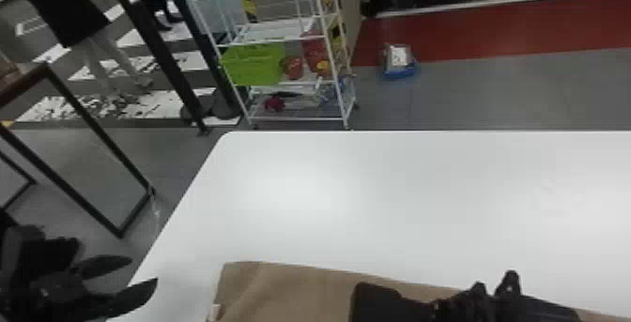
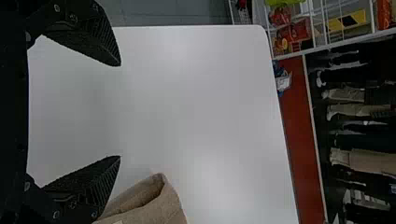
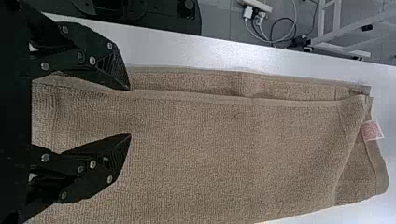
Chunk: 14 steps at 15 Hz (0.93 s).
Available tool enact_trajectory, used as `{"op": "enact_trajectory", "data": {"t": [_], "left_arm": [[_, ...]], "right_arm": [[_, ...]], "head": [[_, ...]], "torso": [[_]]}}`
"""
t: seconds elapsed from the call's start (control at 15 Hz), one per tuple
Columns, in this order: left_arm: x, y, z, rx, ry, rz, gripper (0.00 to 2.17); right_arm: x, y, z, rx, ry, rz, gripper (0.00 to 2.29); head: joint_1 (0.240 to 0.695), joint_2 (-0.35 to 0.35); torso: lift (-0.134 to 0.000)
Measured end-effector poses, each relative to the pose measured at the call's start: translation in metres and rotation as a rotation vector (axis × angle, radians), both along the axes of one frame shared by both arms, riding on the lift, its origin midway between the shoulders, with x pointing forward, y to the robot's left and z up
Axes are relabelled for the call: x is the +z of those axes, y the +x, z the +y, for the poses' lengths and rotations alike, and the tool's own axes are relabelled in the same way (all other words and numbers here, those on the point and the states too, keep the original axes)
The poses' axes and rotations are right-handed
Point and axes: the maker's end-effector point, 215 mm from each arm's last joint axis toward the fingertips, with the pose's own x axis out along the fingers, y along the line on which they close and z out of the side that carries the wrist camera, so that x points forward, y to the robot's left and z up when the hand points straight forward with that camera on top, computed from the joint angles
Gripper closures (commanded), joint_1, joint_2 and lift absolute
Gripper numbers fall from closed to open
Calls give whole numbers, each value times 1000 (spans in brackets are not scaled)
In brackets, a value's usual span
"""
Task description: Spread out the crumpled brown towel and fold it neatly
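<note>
"Where is the towel?"

"The brown towel lies on the white table, in doubled layers, its lower part cut off by the head view's bottom edge. In the right wrist view an upper layer stops short of the hem beneath it, and a pale tag sticks out at one end. What lies under that upper layer is hidden."

"And the corner in the left wrist view?"

"It rises into a loose fold, open at the end; the inside is too dark to make out, and the rest runs out of view."

"What blocks the head view?"

"The right gripper, across the towel. Its tips are hard to pick out there, but the right wrist view has its fingers spread above the cloth, gripping nothing."

"The left one?"

"The left gripper is at the table's left edge, apart from the towel, its two fingers wide open and empty."

"Beyond the table?"

"A white rack with a green basket, its other contents blurred. A package sits on the floor near a red strip. To the left stands a dark-framed table, cut by the edge. Cables lie on the floor in the right wrist view."
</note>
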Motion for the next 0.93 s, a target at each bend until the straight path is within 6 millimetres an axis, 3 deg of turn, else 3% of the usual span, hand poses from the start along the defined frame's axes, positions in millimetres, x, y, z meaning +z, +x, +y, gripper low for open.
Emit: {"op": "enact_trajectory", "data": {"t": [0.27,0.4,0.93], "left_arm": [[0,0,0,-1,0,0,205],[1,0,-1,-2,0,-1,208],[18,-5,-9,-57,-27,-15,211]], "right_arm": [[-1,5,-1,-6,-9,-13,772],[-1,6,-1,-8,-12,-16,1285],[10,6,4,-14,16,-18,1322]], "head": [[695,350],[695,350],[695,350]], "torso": [[-122],[-122],[-122]]}}
